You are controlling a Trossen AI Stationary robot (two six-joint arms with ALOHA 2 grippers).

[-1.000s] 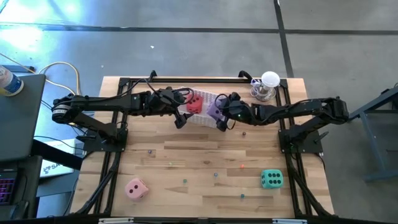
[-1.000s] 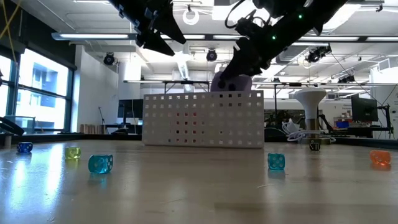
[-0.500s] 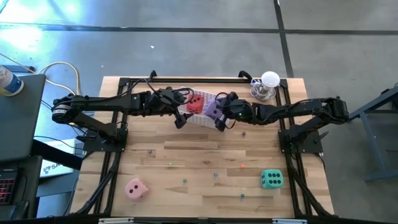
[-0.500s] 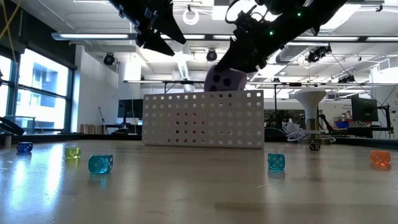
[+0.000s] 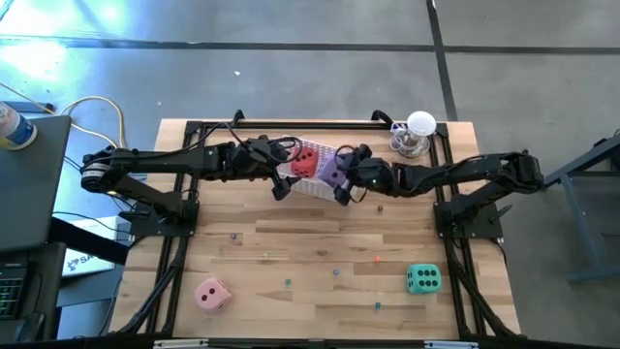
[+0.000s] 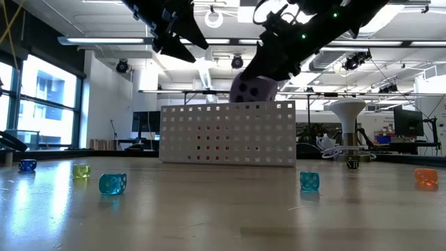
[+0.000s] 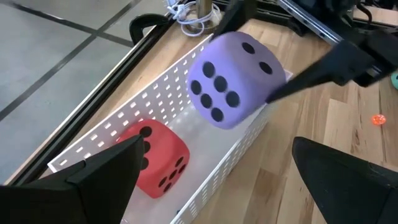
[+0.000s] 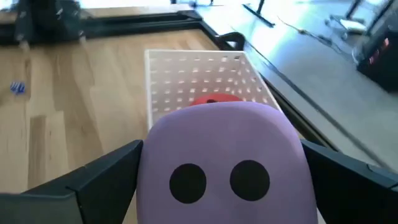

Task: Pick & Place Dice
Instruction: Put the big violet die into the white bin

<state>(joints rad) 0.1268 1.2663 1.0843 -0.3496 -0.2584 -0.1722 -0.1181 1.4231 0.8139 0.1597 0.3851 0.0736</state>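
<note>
My right gripper [image 5: 341, 177] is wide open around the purple die [image 5: 331, 172] [image 7: 235, 79] [image 8: 224, 158] and carries it above the right end of the white perforated basket [image 5: 323, 188] [image 6: 226, 134]. The red die [image 5: 303, 162] [image 7: 160, 158] lies on the basket's floor near its left end. My left gripper [image 5: 281, 172] hovers open over the basket's left end, touching nothing. The pink die [image 5: 212, 293] sits near the table's near-left corner and the green die [image 5: 422, 279] near the near-right. My right gripper holds the purple die between its two fingers [image 8: 106, 180], one on each of two opposite side faces [image 8: 152, 155]. The fingers come from the table's right, slanting down. The die is lifted clear, just above the basket's rim [image 6: 230, 106], slightly tilted.
Small coloured dice are scattered over the near half of the table [image 5: 291, 242], such as a blue one [image 6: 112, 183] and an orange one [image 6: 426, 176]. A white lamp-like stand [image 5: 415, 136] is at the far-right corner. Black frame rails [image 5: 174, 233] flank both sides.
My right gripper moved a little upward, keeping the purple die above the basket's right end. In the last half second it has kept almost still. My left arm has not moved.
</note>
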